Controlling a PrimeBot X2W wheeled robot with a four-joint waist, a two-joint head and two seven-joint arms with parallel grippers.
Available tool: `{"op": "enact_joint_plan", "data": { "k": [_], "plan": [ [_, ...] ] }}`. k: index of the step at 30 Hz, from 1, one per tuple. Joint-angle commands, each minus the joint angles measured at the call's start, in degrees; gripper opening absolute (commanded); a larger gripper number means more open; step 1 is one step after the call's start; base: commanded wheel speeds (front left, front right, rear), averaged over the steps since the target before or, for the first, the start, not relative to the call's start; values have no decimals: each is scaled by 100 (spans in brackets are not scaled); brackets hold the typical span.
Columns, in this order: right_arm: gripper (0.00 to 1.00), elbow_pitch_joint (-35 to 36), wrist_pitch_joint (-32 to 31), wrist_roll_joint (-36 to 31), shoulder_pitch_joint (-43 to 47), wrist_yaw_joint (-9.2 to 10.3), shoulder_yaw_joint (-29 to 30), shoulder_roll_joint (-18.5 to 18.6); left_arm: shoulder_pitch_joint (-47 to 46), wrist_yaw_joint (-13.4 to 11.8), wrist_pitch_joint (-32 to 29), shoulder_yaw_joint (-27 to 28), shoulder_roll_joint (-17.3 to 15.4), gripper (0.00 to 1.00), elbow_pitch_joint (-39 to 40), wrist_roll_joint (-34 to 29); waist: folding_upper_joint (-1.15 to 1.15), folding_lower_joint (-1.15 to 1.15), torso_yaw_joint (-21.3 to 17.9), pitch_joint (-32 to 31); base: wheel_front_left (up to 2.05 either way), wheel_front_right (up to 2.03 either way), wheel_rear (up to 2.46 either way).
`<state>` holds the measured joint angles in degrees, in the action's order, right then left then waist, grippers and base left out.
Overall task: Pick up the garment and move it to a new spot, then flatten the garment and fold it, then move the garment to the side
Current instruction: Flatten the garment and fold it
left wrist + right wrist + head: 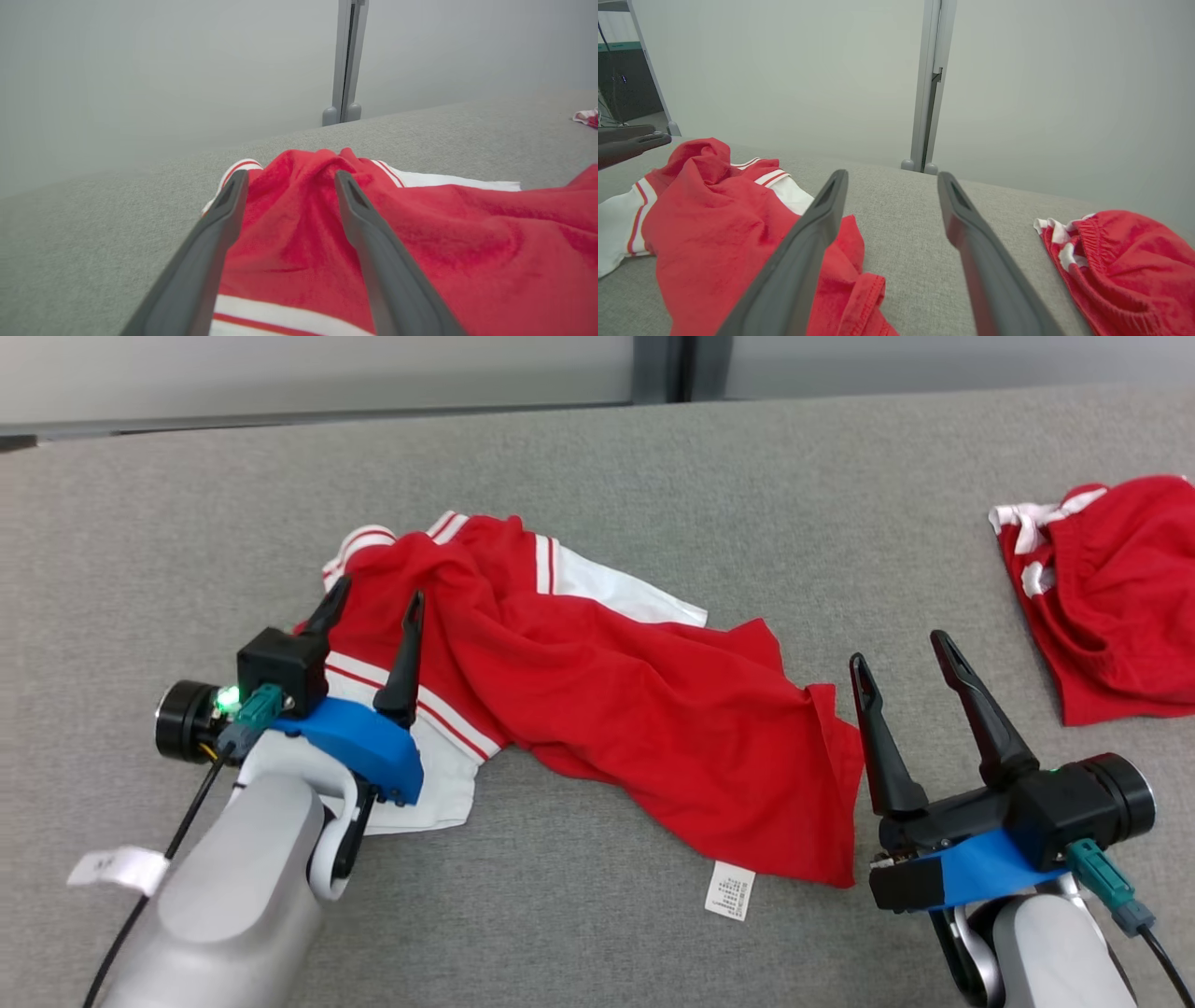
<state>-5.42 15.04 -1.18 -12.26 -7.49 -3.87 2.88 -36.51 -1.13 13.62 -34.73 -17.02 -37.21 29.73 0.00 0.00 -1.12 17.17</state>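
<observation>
Garment point(607, 700) lies rumpled mid-desk point(653, 448); we judge flattening in hand. Left hand point(375, 593) released over striped end, right hand point(896, 650) released beside hem. Next: pinch both ends, spread.

Garment point(597, 691): soft matt cloth, creased. Tabletop point(653, 467): rough grey felt-like fabric. Fingers point(971, 242): smooth matt plastic.

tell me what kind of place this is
Probably a robot lab or test cell, not a home: a grey felt-like tabletop, plain pale partition panels joined by a metal post behind it, and a red-and-white shirt plus a second red garment laid out.
</observation>
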Motion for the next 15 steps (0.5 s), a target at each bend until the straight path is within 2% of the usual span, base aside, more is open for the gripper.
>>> {"op": "enact_joint_plan", "data": {
  "k": [1, 15],
  "plan": [
    [100, -25, 19, 34, 96, -1, 35, 1, 171, -26, 68, 73, 4, 100, 117, 55, 0, 0, 43, -67, 0, 0, 0],
    [100, -452, 19, 366, 768, -1, 180, 1, 2481, -541, 161, 1013, 63, 100, 1871, 376, 0, 0, 226, -877, 0, 0, 0]
  ]
}}
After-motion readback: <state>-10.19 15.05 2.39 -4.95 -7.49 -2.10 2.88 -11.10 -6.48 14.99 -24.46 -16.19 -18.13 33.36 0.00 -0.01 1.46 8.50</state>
